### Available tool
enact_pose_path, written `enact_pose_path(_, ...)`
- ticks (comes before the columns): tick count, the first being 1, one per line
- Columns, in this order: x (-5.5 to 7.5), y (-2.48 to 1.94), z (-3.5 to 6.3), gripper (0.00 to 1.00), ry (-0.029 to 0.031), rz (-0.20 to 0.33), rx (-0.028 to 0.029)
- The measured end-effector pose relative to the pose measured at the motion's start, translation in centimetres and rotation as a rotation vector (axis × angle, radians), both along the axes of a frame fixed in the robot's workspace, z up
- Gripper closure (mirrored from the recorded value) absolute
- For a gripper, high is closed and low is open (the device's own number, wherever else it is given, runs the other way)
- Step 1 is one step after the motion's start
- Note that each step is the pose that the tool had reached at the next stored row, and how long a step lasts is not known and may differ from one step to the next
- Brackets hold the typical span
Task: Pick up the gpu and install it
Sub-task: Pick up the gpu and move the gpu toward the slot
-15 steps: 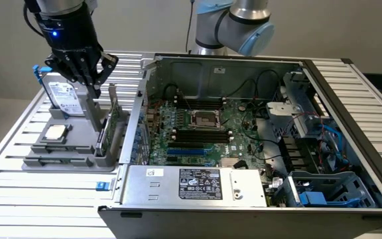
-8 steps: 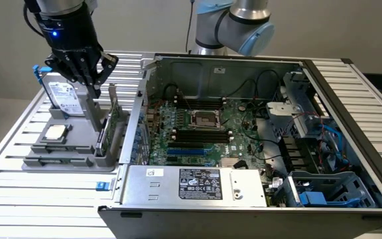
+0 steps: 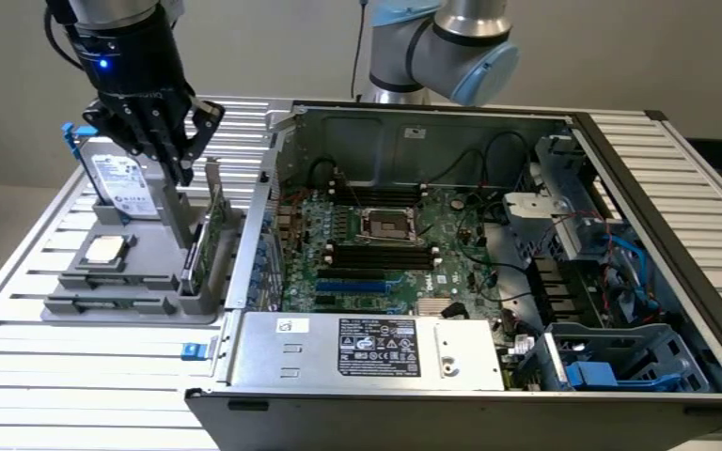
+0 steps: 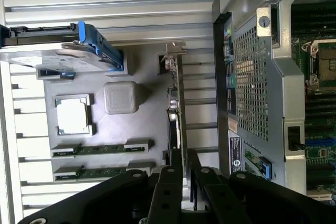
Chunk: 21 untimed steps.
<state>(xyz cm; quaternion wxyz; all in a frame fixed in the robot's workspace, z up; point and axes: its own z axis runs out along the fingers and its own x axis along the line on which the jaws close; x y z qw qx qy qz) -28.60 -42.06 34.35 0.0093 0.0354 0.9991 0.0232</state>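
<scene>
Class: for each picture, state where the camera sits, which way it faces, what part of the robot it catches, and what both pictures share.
Exterior view: off the arm, raised, looking down on the open computer case and gray parts holder; shows the arm and gripper.
Wrist view: on the wrist, facing down past the gripper at the upright gpu in the parts holder.
Shared: gripper, gpu, parts holder, hard drive, computer case.
</scene>
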Motion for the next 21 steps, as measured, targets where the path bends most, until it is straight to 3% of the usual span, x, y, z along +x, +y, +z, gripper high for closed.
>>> enact_pose_path(1, 0.0, 0.0, 0.0, 0.76, 0.0, 0.0, 0.0)
enact_pose_path(3, 0.0, 0.0, 0.0, 0.64, 0.0, 0.0, 0.0)
enact_pose_path(5, -0.1, 0.0, -0.19, 0.64, -0.0002, 0.0, -0.0001)
enact_pose_path(6, -0.1, 0.0, -0.37, 0.58, -0.0002, 0.0, -0.0002)
enact_pose_path(21, -0.1, 0.0, -3.08, 0.58, -0.0002, 0.03, -0.0002)
